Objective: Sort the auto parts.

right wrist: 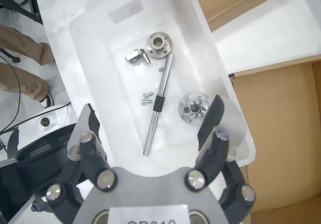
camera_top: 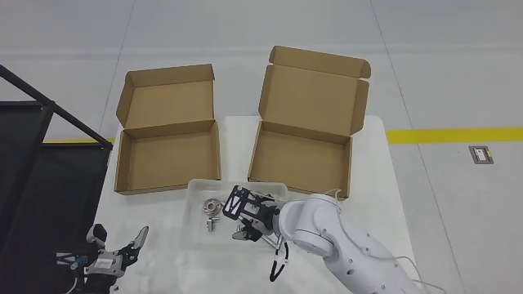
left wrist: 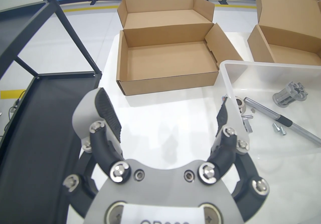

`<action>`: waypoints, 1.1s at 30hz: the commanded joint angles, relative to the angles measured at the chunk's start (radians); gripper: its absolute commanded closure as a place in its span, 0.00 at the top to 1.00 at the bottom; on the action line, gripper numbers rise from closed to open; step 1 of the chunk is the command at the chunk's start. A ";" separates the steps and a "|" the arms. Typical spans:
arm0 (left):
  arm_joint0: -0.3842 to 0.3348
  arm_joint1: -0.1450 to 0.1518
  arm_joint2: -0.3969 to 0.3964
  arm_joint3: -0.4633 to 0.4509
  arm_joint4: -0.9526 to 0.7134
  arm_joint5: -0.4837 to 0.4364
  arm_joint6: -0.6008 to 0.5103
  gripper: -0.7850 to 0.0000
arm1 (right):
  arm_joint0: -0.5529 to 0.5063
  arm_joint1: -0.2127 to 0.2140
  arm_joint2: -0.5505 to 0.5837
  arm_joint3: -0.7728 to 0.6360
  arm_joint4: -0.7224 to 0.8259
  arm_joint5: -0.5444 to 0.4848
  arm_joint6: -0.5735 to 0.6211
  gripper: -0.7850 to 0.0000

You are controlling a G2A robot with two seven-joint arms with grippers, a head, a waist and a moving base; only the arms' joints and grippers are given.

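A clear plastic bin [camera_top: 196, 184] at the table's front middle holds the auto parts. Inside lie a round flange [right wrist: 157, 45], a small bracket [right wrist: 136, 57], a long steel rod [right wrist: 165, 77] with a black band, two small bolts [right wrist: 146, 98] and a toothed hub [right wrist: 191, 109]. My right gripper [right wrist: 155, 105] hangs open just above the bin [right wrist: 198, 16], its fingers either side of the rod and nothing between them. My left gripper [left wrist: 163, 97] is open over bare table, left of the bin [left wrist: 233, 77]. From the left wrist I see the hub [left wrist: 291, 94] and rod [left wrist: 270, 112].
Two open cardboard boxes stand behind the bin, the left box [camera_top: 167, 159] and the right box [camera_top: 302, 159], both with nothing in them. A black metal rack [camera_top: 33, 180] stands off the table's left edge, close to my left gripper [camera_top: 121, 241].
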 commanded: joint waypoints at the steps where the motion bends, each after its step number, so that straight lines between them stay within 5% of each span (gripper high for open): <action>1: 0.000 0.000 0.000 0.000 0.000 0.000 0.000 1.00 | 0.000 0.000 0.000 0.000 0.000 0.000 0.000 1.00; 14: -0.005 0.000 0.003 -0.003 -0.005 -0.016 -0.002 1.00 | -0.016 0.000 -0.003 0.024 -0.006 -0.010 -0.039 1.00; 24: 0.002 -0.007 -0.005 -0.025 -0.035 -0.035 0.027 1.00 | -0.050 -0.008 -0.029 -0.044 -0.130 0.153 0.092 1.00; 33: -0.002 -0.014 0.006 -0.026 -0.022 -0.021 0.030 1.00 | 0.003 -0.050 -0.068 0.044 -0.099 0.265 0.149 1.00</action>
